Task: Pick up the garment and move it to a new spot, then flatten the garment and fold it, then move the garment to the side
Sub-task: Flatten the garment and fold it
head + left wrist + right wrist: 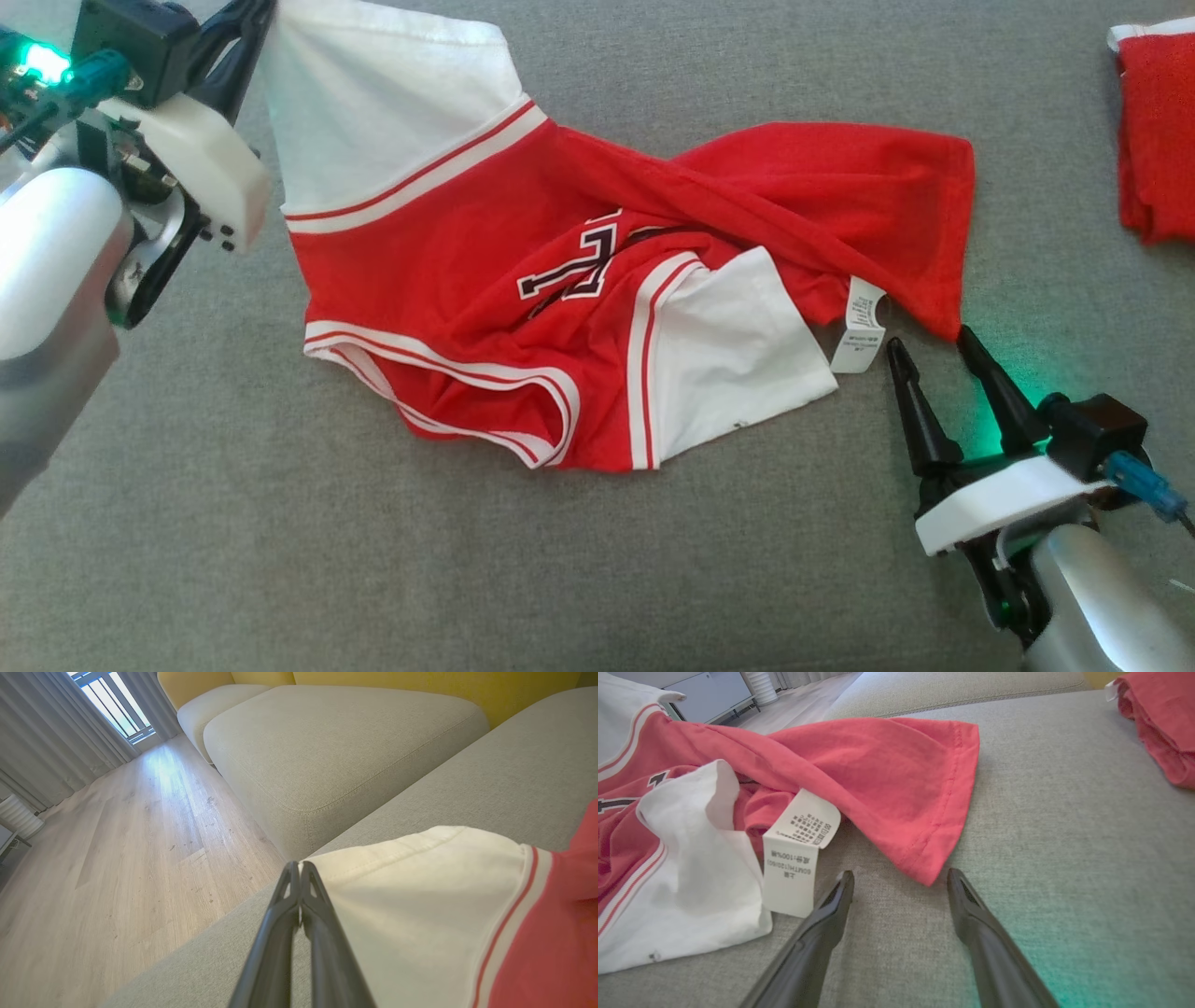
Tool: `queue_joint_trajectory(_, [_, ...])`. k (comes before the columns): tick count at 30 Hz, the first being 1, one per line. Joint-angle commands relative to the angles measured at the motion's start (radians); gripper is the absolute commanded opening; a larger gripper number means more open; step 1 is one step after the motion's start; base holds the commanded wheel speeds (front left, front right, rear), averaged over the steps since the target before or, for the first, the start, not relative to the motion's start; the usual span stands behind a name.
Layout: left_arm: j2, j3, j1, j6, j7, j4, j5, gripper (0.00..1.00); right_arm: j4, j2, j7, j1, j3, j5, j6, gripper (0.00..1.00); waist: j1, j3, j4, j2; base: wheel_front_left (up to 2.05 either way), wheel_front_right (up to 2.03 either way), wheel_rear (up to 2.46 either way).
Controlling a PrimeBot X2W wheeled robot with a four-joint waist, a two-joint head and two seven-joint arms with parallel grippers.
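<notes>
The garment [523, 271] is a red shirt with white sleeves, striped trim and a dark number, lying rumpled on the grey sofa cushion [280, 560]. My left gripper [261, 11] is shut on the edge of its white sleeve [420, 896] at the upper left, lifting that corner. My right gripper [929, 338] stands open at the lower right. Its fingertips [845, 882] sit just short of the red hem corner [924, 868], beside the white care label [794, 858].
Another red garment [1158, 140] lies at the far right edge of the cushion. In the left wrist view the cushion's edge drops to a wooden floor [117, 835], with a beige sofa section [336, 742] beyond.
</notes>
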Motion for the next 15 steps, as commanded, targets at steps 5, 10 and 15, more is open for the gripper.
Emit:
queue_joint_trajectory(5, [0.032, 0.037, -0.03, -0.001, -0.009, -0.007, -0.002, 0.0, -0.013, -0.009, -0.01, -0.001, 0.007, -0.012, -0.001, 0.99, 0.0, -0.004, 0.005, 0.0, 0.0, 0.0, 0.0])
queue_joint_trajectory(10, [0.028, 0.035, -0.026, -0.001, -0.015, -0.002, -0.007, 0.0, -0.014, -0.003, -0.012, -0.005, -0.009, -0.014, -0.001, 0.46, 0.0, -0.008, 0.006, 0.0, 0.0, 0.0, 0.0])
queue_joint_trajectory(15, [0.027, 0.033, -0.022, 0.0, -0.018, 0.001, -0.011, 0.0, -0.028, 0.008, -0.013, -0.012, -0.031, -0.032, -0.001, 0.0, 0.0, -0.013, 0.002, 0.0, 0.0, 0.0, 0.0])
